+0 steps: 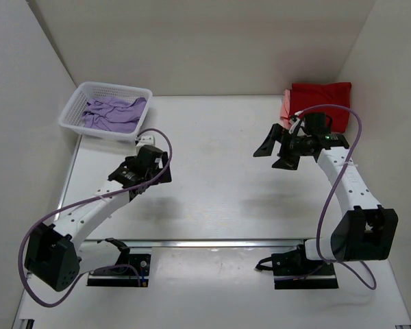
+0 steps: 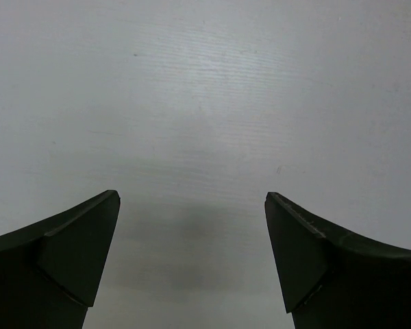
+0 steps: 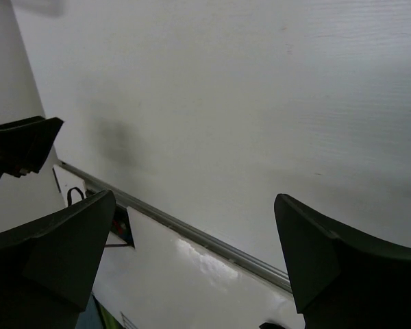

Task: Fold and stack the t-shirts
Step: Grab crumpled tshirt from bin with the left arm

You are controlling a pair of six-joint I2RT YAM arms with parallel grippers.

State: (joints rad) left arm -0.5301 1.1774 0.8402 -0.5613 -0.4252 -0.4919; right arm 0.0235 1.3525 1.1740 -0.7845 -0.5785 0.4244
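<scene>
Left end effector and right end effector gape empty. The lavender t-shirt, in the basket beyond the left, seemingly awaits folding.

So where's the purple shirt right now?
In the top view, the lavender t-shirt lies crumpled in the white basket at the table's far left corner.

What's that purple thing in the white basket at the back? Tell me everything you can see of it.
It is a lavender t-shirt of soft cloth, crumpled in a loose heap, not folded. It lies inside the white plastic lattice basket at the far left corner of the table, covering most of the basket's floor, with one fold bunched up toward the right rim. Only the basket touches it. Sleeves and collar cannot be told apart.
</scene>
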